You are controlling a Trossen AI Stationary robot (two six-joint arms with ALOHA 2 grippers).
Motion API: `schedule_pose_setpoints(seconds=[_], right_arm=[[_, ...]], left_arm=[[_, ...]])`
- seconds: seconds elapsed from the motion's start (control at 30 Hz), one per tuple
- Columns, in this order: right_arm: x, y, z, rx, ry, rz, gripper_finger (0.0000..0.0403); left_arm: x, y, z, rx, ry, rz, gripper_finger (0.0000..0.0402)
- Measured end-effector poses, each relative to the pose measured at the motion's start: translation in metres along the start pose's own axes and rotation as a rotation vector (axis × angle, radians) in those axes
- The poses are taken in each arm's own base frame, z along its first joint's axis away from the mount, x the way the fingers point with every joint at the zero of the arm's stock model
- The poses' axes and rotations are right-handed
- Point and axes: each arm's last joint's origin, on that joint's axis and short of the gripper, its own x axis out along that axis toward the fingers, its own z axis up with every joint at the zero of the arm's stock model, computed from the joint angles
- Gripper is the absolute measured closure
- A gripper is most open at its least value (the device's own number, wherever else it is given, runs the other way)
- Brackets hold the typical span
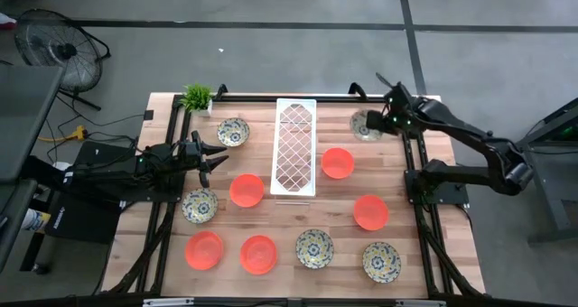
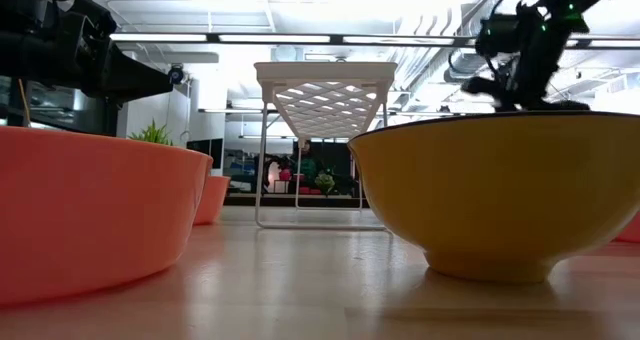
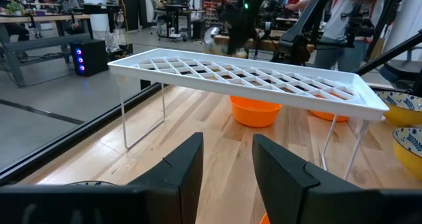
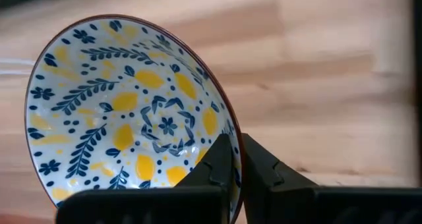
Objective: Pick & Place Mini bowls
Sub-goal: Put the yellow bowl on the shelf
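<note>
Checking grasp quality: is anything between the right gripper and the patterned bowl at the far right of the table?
Nothing visible. The right gripper is shut on the rim of the cream bowl with blue-and-yellow floral pattern, one finger inside, one outside.

Both arms were matte black, built of chunky jointed segments. The left arm (image 1: 135,167) sat on a flat black base plate, its gripper (image 1: 215,157) ending in two tapered black fingers (image 3: 184,174). The right arm (image 1: 470,149) showed small green lights near its wrist (image 1: 395,119).
</note>
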Motion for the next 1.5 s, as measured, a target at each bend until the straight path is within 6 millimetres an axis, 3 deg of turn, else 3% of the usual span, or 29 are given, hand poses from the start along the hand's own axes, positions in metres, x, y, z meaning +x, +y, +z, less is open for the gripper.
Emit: schedule_pose_setpoints(seconds=[0.4,0.6,0.77,1.03,1.27,1.5], right_arm=[[-0.070,0.060,0.026,-0.120,-0.089,0.225,0.0401],[-0.078,0.108,0.039,-0.222,-0.053,0.257,0.0402],[-0.065,0.150,0.049,-0.308,0.033,0.261,0.0402],[-0.028,0.207,0.057,-0.442,0.195,0.235,0.0402],[0.002,0.237,0.053,-0.508,0.289,0.226,0.0402],[0.027,0.243,0.042,-0.535,0.373,0.183,0.0402]], left_arm=[[0.000,0.000,0.000,0.000,-0.001,0.000,0.0273],[0.000,0.000,0.000,0.000,0.000,0.000,0.0273],[0.000,0.000,0.000,0.000,0.000,0.000,0.0273],[0.000,0.000,0.000,0.000,0.000,0.000,0.0273],[0.000,0.000,0.000,0.000,0.000,0.000,0.0273],[0.000,0.000,0.000,0.000,-0.001,0.000,0.0273]])
